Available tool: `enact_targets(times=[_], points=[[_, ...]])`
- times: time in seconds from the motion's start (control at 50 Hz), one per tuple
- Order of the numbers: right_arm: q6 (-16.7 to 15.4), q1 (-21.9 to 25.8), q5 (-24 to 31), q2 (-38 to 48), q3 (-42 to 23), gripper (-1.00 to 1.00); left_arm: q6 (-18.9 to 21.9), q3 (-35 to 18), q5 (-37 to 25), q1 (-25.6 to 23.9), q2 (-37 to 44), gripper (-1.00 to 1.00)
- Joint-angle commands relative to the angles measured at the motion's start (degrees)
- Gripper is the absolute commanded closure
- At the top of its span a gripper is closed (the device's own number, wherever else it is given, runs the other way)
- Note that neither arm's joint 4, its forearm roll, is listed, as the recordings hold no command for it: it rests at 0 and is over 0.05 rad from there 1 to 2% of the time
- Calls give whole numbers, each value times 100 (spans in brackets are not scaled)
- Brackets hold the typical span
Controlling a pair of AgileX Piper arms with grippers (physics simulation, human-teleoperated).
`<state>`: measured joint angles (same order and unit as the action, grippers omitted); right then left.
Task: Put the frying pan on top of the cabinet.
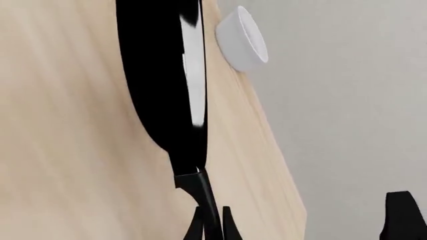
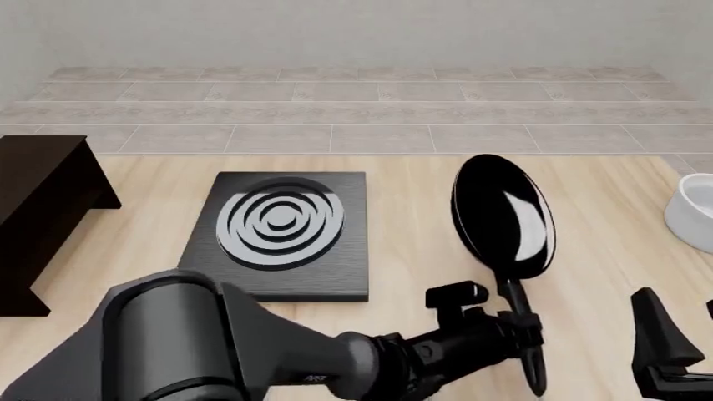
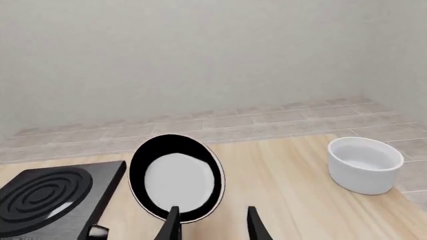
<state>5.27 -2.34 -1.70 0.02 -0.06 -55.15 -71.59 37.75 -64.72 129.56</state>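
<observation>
cabinet (image 2: 39, 217) only shows in the front view, far left on the table (image 2: 412, 217), well apart from the frying pan (image 2: 503, 215), which sits right of the ringed slab (image 2: 284, 234). Left gripper (image 2: 523, 338) is clamped on the pan's handle. Right gripper (image 3: 212, 222) has fingers spread, holding nothing. White bowl (image 3: 364, 165) clearest from the right wrist

black ringed slab (image 2: 280, 235) mid-table | white bowl (image 2: 692, 210) far right edge

A simulated kitchen: ringed hob slab (image 2: 284, 232), white bowl (image 3: 364, 165), tiled floor (image 2: 356, 117).
</observation>
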Motion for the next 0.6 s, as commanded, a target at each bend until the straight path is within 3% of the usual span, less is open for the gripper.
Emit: enact_targets(times=[0.02,0.18,0.28,0.44,0.6], points=[[-17,16,-4,0,3,-100,297,206,-51,229,-656,100],[-69,43,4,-1,5,-100,432,507,9,537,-1055,100],[-102,58,0,0,5,-100,738,671,-253,718,-1543,100],[-116,84,-15,3,1,-100,1257,1078,-912,1164,-2940,100],[-146,94,-23,2,1,-100,1299,1381,-1354,1749,-3917,100]])
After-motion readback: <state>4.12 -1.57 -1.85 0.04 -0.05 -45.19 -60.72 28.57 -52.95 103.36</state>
